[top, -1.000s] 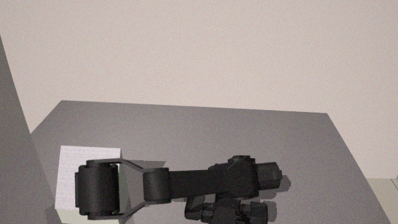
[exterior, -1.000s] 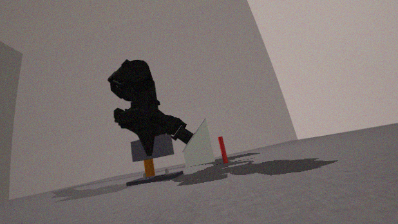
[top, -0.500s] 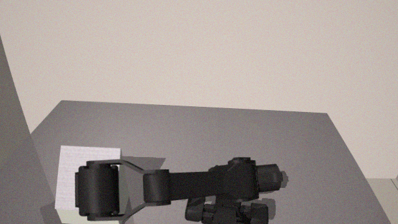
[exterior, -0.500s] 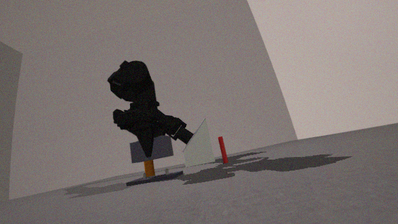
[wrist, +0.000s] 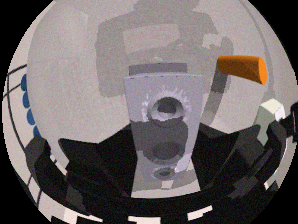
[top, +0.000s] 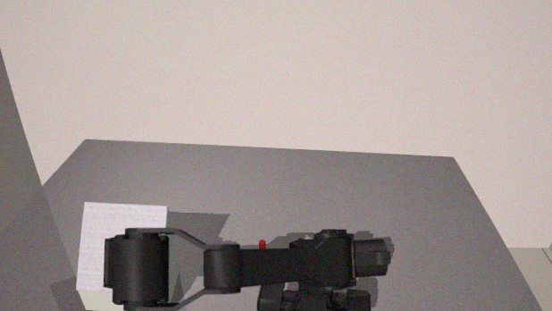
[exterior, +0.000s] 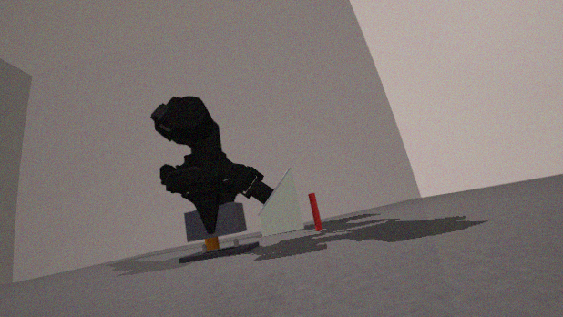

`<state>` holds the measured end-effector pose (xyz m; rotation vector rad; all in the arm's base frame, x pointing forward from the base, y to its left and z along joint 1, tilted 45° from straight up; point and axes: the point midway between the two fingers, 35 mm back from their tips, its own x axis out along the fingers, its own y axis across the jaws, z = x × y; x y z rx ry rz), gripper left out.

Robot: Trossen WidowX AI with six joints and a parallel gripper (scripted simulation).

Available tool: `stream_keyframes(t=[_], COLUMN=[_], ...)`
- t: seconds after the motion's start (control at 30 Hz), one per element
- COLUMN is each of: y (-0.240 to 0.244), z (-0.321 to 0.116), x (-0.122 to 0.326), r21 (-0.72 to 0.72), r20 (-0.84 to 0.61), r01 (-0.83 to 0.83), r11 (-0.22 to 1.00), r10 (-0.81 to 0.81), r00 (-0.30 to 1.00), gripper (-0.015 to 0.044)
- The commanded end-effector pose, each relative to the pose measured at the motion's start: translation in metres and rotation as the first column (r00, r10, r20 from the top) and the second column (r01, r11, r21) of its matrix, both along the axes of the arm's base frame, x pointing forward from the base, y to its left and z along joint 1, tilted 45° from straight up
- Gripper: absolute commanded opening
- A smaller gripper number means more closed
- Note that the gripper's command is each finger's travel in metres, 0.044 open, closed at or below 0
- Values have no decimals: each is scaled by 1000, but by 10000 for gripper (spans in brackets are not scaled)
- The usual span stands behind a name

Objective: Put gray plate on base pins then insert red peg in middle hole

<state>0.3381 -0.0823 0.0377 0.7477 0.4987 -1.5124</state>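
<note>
My gripper (exterior: 210,223) is clamped on the flat gray rectangular plate (exterior: 228,220), which hangs level just above the dark flat base (exterior: 219,251) and its two short gray pins (exterior: 236,241), near the surface's (exterior: 410,273) near edge by the top view. An orange block (exterior: 211,243) stands on the base under the plate. The slim red cylindrical peg (exterior: 315,211) stands upright, apart, beside a pale angled panel (exterior: 282,207).

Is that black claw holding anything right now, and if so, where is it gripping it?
Yes. The claw is shut on the gray plate, gripping it across its middle, by the long sides, with the middle hole between the fingers.
</note>
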Motion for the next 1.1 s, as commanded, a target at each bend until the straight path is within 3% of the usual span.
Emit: stream_keyframes(t=[0.0, 0.67, 1.07], y=[-5, -12, -12], z=[-6, -12, -12], x=[-1, -1, -1], r21=[-5, -1, -1], r20=[-9, -5, -5], r01=[-4, 2, 2], r11=[1000, 1000, 1000], r10=[4, -2, -2], r00=[1000, 1000, 1000], gripper=[0, 0, 315])
